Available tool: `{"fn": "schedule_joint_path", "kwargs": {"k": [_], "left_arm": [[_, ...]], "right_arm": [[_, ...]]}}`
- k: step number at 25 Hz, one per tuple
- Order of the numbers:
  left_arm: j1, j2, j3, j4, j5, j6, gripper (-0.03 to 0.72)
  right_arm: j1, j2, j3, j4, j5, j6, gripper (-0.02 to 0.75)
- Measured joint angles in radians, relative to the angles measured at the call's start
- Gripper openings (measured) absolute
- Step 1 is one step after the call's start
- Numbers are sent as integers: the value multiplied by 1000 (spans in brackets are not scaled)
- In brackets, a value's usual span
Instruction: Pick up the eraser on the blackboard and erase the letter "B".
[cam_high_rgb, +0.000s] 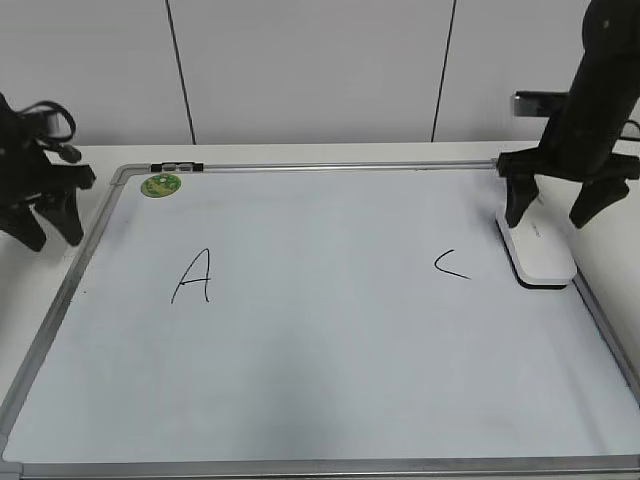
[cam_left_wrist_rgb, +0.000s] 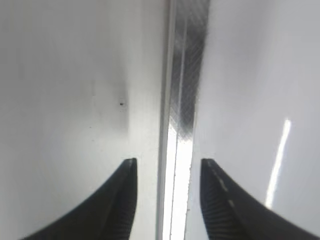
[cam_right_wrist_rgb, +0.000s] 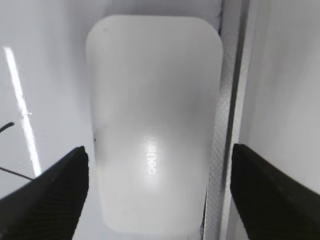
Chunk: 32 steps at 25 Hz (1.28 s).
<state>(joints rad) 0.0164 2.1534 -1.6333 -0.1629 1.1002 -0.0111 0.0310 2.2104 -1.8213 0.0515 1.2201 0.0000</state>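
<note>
The blackboard is a white dry-erase board with a grey frame, lying flat. It bears a black "A" on the left and a black "C" on the right. No letter "B" shows on it. The white eraser lies at the board's right edge, its dark felt down; in the right wrist view it fills the middle. My right gripper is open just above it, one finger on each side. My left gripper is open and empty over the board's left frame.
A round green magnet sits at the board's top left corner, next to a small clip on the frame. The board lies on a white table with a pale wall behind. The board's right frame rail runs beside the eraser.
</note>
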Motion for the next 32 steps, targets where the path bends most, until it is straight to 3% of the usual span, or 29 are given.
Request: {"fn": "schedule_joint_path", "kwargs": {"k": [4,7,14,19,23,32], "left_arm": [[1,-81,-52,2,32,0,520],[1,-153,-64,2,54,0,596],[1,-301,-64,36,102,-7,589],[-18,-481,-18,155,115,-50,574],[-57,-670,123,201,63,-76,573],[-80,-1041,612,213,-56,-106,572]], "right_arm": [[0,-81,-2,0,0,19,661],[0,-140,-2,0,0,42,659],[0,-285,-2,0,6,56,567],[2,-427,48,19,13,65,495],[23,-524,115,21,21,74,479],[84,-673,310,24,22,78,473]]}}
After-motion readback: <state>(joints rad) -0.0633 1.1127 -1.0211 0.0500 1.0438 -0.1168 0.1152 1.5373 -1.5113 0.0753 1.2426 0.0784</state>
